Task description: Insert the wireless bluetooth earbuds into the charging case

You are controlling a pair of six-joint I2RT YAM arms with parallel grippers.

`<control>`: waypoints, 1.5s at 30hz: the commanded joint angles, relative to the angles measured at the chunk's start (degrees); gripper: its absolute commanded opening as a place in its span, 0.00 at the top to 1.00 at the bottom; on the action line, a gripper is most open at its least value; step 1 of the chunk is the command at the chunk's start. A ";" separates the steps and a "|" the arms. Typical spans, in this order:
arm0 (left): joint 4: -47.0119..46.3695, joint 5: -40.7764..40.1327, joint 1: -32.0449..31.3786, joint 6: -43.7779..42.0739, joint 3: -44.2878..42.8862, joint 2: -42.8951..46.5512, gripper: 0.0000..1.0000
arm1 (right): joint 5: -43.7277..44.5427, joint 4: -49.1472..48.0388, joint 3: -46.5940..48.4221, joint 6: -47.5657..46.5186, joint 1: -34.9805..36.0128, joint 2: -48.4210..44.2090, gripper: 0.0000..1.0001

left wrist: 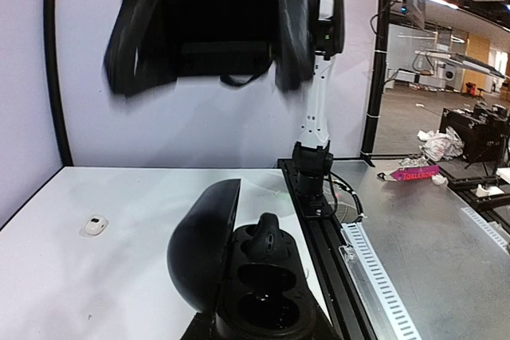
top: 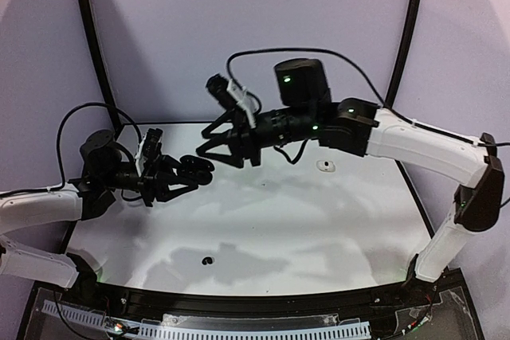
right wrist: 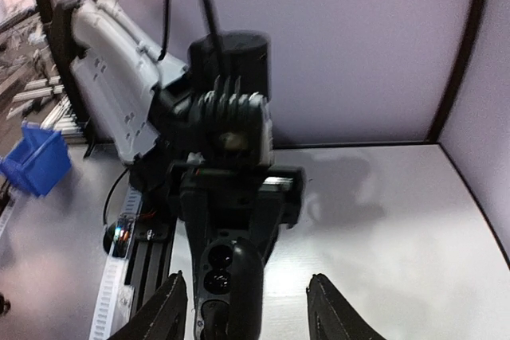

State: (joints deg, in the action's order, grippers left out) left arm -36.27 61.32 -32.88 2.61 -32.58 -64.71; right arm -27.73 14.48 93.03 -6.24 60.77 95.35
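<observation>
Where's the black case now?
The black case, lid open, is in the left gripper, left of centre in the top view, beside the right gripper.

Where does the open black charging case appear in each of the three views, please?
Top external: charging case left of centre, held in the left gripper.
Left wrist: case bottom centre, lid open.
Right wrist: case bottom edge, left of centre.
Shared landmark: the right gripper, close to the case in all three.

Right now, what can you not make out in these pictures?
- Left wrist view: the right end effector is motion-blurred; its jaws are unreadable.
- Top view: the white item and dark speck are too small to identify.
- Right wrist view: the black charging case has its sockets partly hidden by its lid.
</observation>
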 commanded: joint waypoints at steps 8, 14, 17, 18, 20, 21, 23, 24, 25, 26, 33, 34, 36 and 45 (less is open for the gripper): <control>-1.19 -6.84 0.75 5.31 1.70 2.97 0.99 | 13.38 -9.04 -16.60 21.20 -9.62 -12.59 0.46; -1.93 -9.49 3.55 10.25 3.21 6.40 0.99 | 16.21 -2.90 -18.98 25.90 -9.17 -6.45 0.46; -1.67 -11.97 4.68 11.26 3.85 8.46 0.99 | 17.68 -2.50 -19.07 26.52 -7.46 -2.61 0.47; -1.14 -12.34 5.05 11.38 3.93 9.45 0.99 | 18.16 -1.73 -18.53 26.01 -6.80 -0.62 0.47; -0.41 -13.58 5.60 11.69 4.27 10.78 0.99 | 20.02 1.57 -14.65 24.18 -3.83 4.32 0.47; -0.26 -14.29 5.79 11.79 4.36 11.16 0.99 | 20.93 4.36 -11.92 23.45 -2.76 7.35 0.48; 0.20 -15.65 6.53 12.30 4.56 12.30 0.99 | 21.65 8.78 -7.00 21.99 -0.16 12.94 0.49; 0.29 -16.35 7.07 12.83 4.81 12.91 0.99 | 22.20 10.43 -5.15 20.92 1.03 15.98 0.49; 0.23 -16.79 7.62 13.27 5.09 13.46 0.99 | 22.25 10.80 -3.73 20.31 2.44 18.13 0.49; 0.19 -16.99 7.86 13.64 5.26 13.68 0.99 | 22.05 10.34 -3.42 20.07 3.17 19.14 0.49; -0.53 -18.03 10.30 15.73 5.67 15.30 0.99 | 20.95 2.05 -7.65 23.88 5.29 20.42 0.51; -0.50 -18.05 10.49 15.95 5.70 15.49 0.99 | 21.56 2.15 -7.15 23.76 5.97 21.38 0.52; -0.28 -18.06 10.69 15.97 5.82 15.68 0.99 | 21.67 2.94 -5.66 23.09 7.04 22.98 0.52; -0.33 -17.46 10.74 14.52 6.25 15.76 0.99 | 20.80 5.92 -3.40 21.36 8.83 27.00 0.56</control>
State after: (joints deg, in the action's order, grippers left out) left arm -36.82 43.68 -22.59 17.56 -27.24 -49.71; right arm -6.70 19.81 89.60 16.08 68.95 121.99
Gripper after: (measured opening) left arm 0.219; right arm 0.446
